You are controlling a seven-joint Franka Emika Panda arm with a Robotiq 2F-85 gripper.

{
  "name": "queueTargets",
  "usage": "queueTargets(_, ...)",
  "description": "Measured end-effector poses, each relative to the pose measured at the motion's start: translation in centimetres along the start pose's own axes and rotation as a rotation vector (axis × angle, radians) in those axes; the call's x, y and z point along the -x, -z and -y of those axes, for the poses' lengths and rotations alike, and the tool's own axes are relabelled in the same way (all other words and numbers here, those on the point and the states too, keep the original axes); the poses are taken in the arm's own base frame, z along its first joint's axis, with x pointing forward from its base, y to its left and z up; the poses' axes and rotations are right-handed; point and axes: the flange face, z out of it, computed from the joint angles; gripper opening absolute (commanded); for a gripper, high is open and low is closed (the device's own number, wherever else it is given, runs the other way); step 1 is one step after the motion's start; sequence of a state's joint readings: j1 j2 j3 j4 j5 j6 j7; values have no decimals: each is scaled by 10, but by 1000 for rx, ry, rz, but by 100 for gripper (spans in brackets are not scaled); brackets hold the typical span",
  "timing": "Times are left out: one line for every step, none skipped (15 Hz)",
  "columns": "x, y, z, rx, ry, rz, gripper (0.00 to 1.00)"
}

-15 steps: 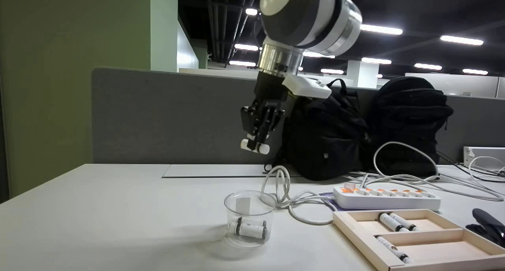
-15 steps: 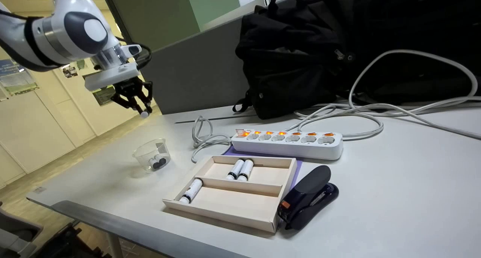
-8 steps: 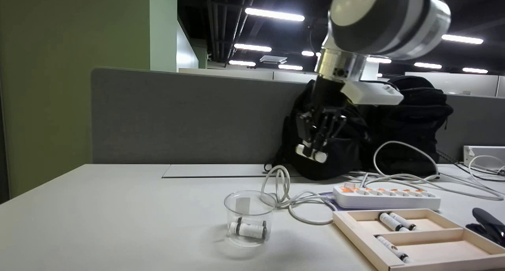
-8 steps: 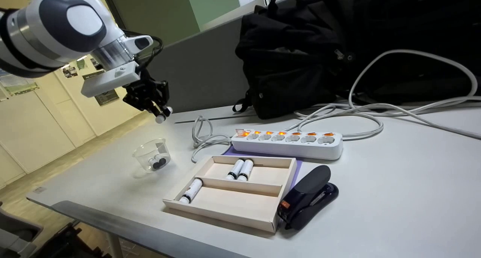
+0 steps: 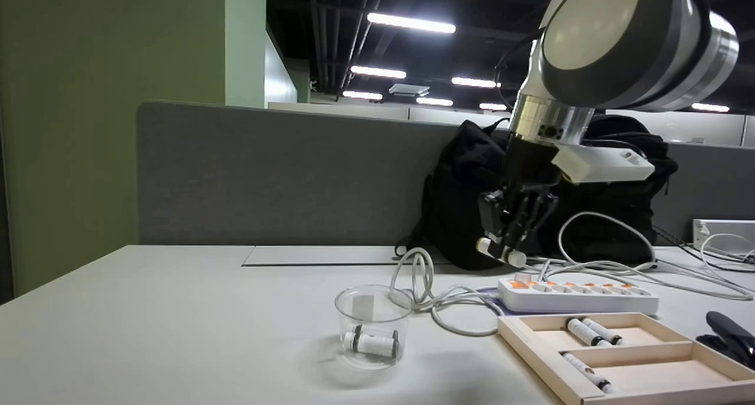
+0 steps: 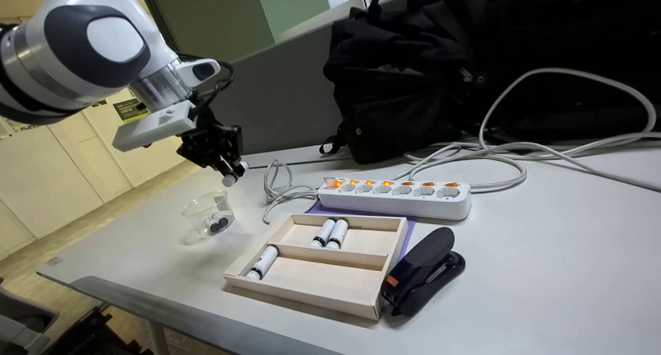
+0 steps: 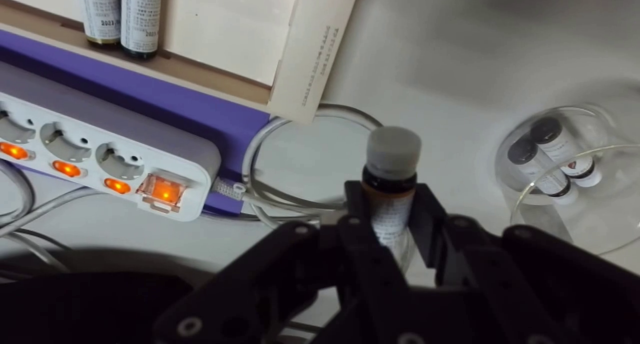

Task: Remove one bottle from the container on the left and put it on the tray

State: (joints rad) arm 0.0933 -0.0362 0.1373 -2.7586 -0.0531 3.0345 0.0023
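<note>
My gripper (image 5: pixel 501 249) is shut on a small white bottle (image 7: pixel 390 209), with one finger on each side of it. The bottle lies crosswise between the fingertips in both exterior views, its ends sticking out. The gripper (image 6: pixel 235 171) holds it in the air, between the clear container (image 5: pixel 348 313) and the wooden tray (image 5: pixel 548 372). The container (image 6: pixel 193 211) stands at the left with two bottles (image 7: pixel 537 166) visible inside. The tray (image 6: pixel 325 280) has two bottles (image 6: pixel 330 233) in its back compartment and one bottle (image 6: pixel 264 262) in the front one.
A white power strip (image 6: pixel 395 197) stands behind the tray, partly on a purple sheet (image 7: pixel 200 123). Looped white cables (image 5: pixel 422 296) lie between container and strip. A dark stapler (image 6: pixel 421 275) touches the tray's right side. Black backpacks (image 5: pixel 466 216) lean against the grey partition (image 5: pixel 265 175).
The gripper has moved right, from beyond the container toward the tray, and is lower than before. The bottle is still in it. The container, the tray and their bottles have not moved.
</note>
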Motion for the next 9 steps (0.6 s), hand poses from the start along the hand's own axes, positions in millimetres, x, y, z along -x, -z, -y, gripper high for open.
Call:
queueTargets(0,0,0,0,0,-1,7)
queueTargets(0,-1,-1,1,0,1,7)
queueTargets(1,-2,-4,5,1,-1,7)
queueTargets(3,-5,-11,10,-4,-8,7)
queueTargets(6,-9,-20,15,-16,-22,7)
queueTargets(9,-13,-29,18,-37,-39,7)
queueTargets(11,-17,-36,21,-56,-57,7)
queueTargets(13,-22,-42,23,-72,-73,7)
queueTargets(16,-28,-47,24,-89,-87,7)
